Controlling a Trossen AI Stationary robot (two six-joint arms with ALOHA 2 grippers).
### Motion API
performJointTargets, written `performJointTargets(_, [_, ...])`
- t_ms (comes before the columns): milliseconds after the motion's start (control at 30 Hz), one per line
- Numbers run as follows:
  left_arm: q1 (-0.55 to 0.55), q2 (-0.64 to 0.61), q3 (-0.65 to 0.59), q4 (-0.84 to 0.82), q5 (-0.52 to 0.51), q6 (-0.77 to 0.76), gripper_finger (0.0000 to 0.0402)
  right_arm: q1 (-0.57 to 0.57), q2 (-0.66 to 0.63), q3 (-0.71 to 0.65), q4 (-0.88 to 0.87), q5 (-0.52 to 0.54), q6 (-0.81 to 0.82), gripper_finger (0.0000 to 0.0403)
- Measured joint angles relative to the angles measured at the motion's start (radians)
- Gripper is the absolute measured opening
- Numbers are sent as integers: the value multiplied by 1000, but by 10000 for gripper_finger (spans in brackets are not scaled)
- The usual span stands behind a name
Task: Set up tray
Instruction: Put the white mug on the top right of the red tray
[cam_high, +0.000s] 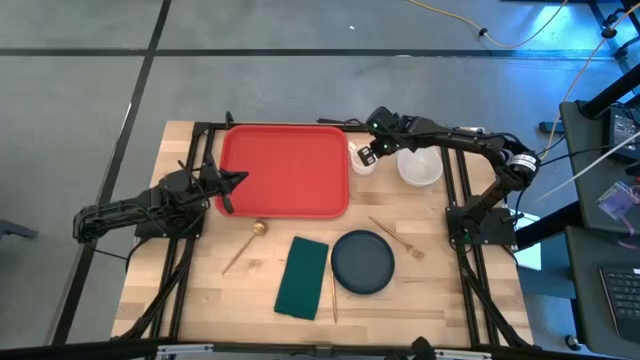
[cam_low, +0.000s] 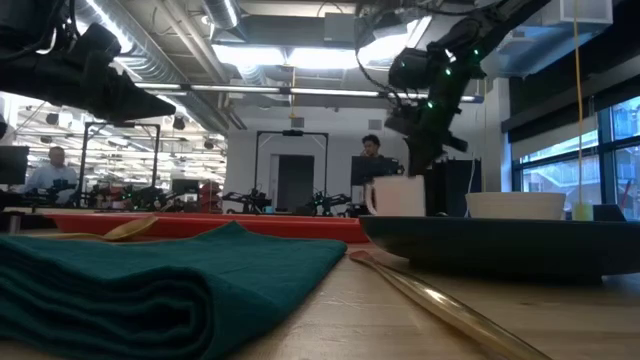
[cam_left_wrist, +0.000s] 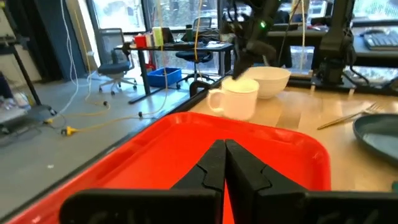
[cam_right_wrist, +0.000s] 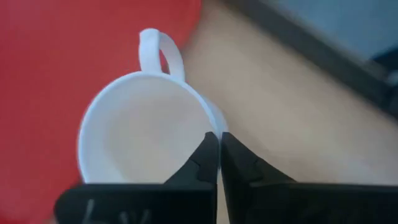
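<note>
The red tray (cam_high: 285, 170) lies flat on the far-middle part of the table and also shows in the left wrist view (cam_left_wrist: 186, 162). A white mug (cam_high: 362, 160) (cam_right_wrist: 143, 130) (cam_low: 395, 195) stands just past the tray's right edge, with its handle toward the tray. My right gripper (cam_high: 368, 152) (cam_right_wrist: 217, 140) comes down on the mug from above and is shut on it. My left gripper (cam_high: 243, 181) (cam_left_wrist: 225, 152) is shut and hovers over the tray's left part, raised clear of it. My right gripper holds the mug by its rim (cam_right_wrist: 210, 127), about a quarter turn round from the handle (cam_right_wrist: 158, 53). It pinches the wall with one finger inside the cup and one outside, coming from above and pointing down. The mug stays upright beside the tray; the plate hides its base in the low view.
A white bowl (cam_high: 420, 165) sits right of the mug. Nearer lie a dark blue plate (cam_high: 362, 262), a folded green napkin (cam_high: 302, 277), a gold spoon (cam_high: 245, 243), a gold fork (cam_high: 397, 238) and a thin gold stick (cam_high: 334, 290). People sit in the room beyond the table.
</note>
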Motion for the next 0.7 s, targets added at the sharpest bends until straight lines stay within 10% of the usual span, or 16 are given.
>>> performJointTargets(700, [0, 0, 0, 6, 0, 70, 4, 2, 231, 326, 87, -222, -126, 1])
